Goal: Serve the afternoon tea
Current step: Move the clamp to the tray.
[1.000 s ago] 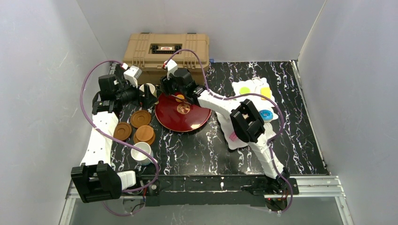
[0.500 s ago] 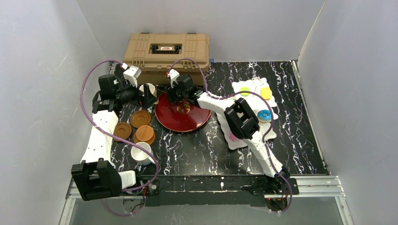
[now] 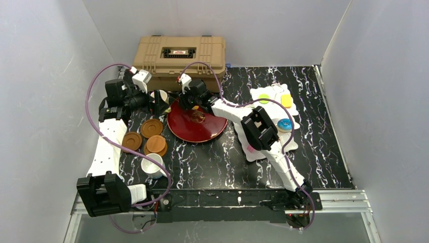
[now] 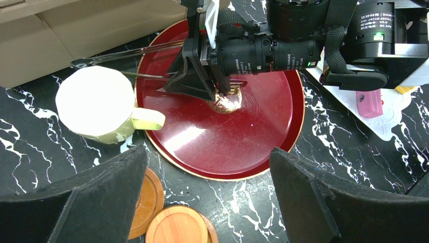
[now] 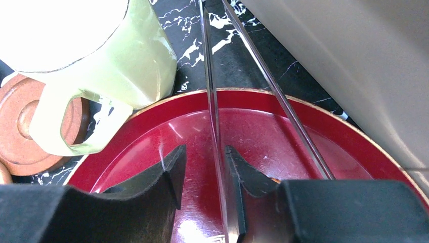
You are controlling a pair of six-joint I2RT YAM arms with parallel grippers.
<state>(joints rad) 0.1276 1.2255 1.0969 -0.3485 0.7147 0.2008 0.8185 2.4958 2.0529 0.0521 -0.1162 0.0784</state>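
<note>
Right wrist view, pale-yellow mug point(image 5: 96, 61) beyond right pincer point(image 5: 205, 167), leftward, apart.

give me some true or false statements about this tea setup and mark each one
1. The pale mug stands on the red tray. False: it stands beside the tray.
2. The left gripper is open and empty. True.
3. The tan case is shut. True.
4. The blue doughnut lies on the red tray. False: it lies on the white plates at the right.
5. Between the fingers of the right gripper runs one arm of the tongs. True.
</note>
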